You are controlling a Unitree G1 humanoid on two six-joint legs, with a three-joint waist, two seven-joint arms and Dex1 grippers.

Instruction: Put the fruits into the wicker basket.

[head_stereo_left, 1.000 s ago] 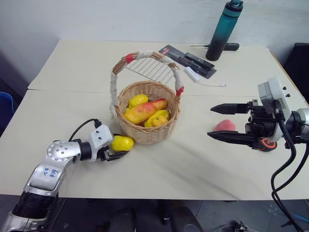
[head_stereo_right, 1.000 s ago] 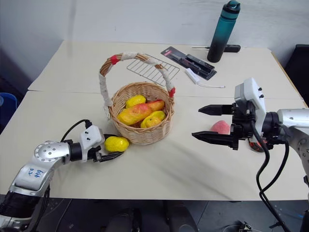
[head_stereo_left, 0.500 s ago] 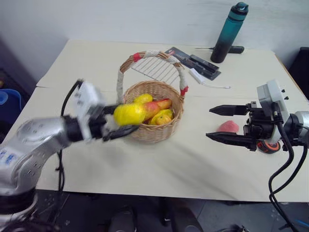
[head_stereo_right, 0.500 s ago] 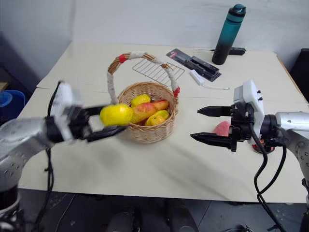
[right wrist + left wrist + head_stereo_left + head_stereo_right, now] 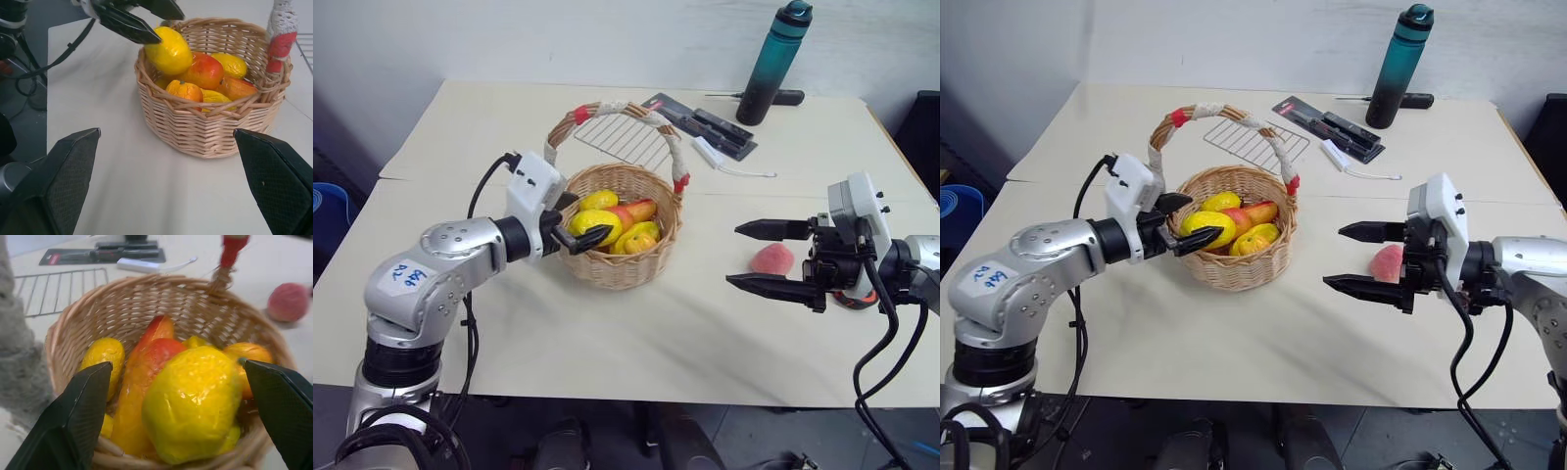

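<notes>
Pincers both spread: left pincer (image 5: 576, 221) flanks glossy yellow lemon (image 5: 595, 225) over round tan wicker basket (image 5: 625, 264); right pincer (image 5: 751, 256) empty above the table, pink peach (image 5: 771, 259) lying at basket's three o'clock.

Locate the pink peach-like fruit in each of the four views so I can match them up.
Left eye view: pink fruit on the table, seen between the right end effector's fingers.
Right eye view: same place, partly behind the fingers.
Left wrist view: beyond the wicker basket, at the edge.
Right wrist view: not in it.
Shared landmark: the wicker basket.
</notes>
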